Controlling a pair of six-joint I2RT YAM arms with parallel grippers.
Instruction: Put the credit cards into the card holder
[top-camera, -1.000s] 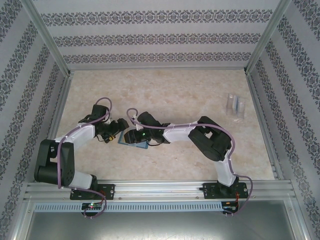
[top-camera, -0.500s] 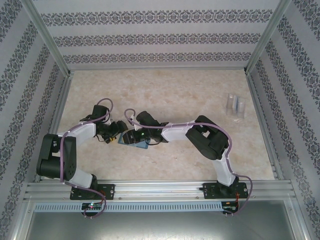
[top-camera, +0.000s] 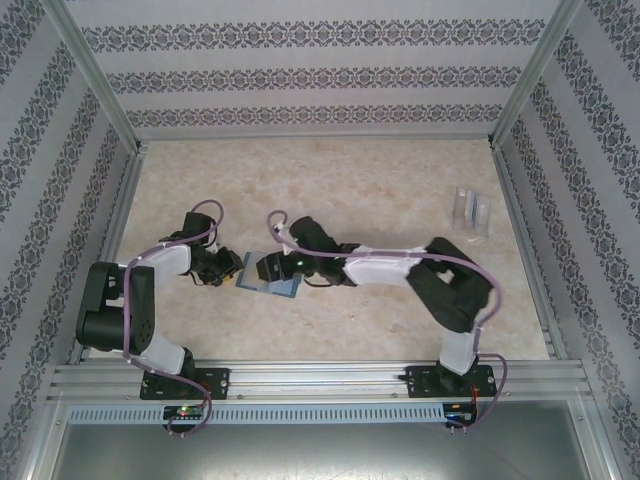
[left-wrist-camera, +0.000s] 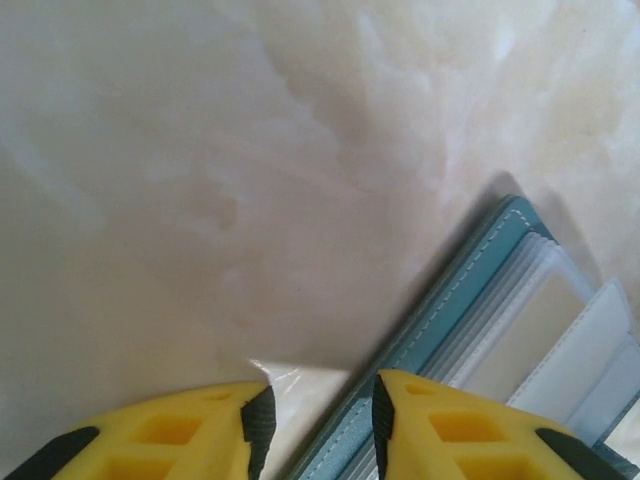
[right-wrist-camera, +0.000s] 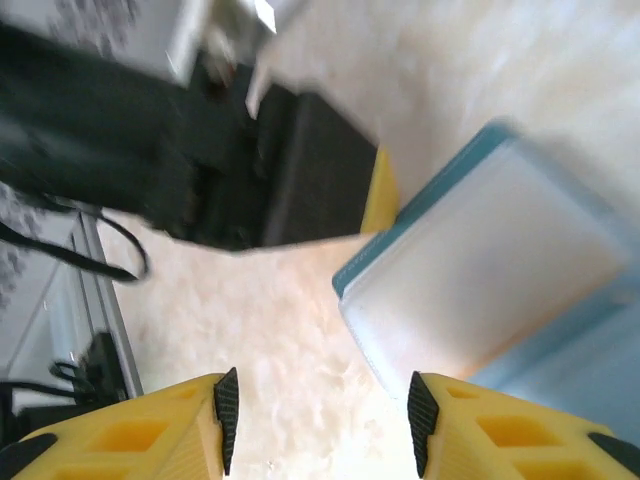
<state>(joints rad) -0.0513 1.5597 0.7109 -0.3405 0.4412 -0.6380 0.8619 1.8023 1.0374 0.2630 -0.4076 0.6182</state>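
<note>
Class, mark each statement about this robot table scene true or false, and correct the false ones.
1. The teal-blue bifold card holder lies open, with its clear inner pockets showing. True.
2. The clear plastic stand touches the card holder. False: it stands far off, near the right edge of the pale marbled table.
3. The yellow-fingered right gripper clamps a card. False: its jaws stand apart with nothing between them.
4. The yellow-fingered left gripper is at the card holder's edge. True.
</note>
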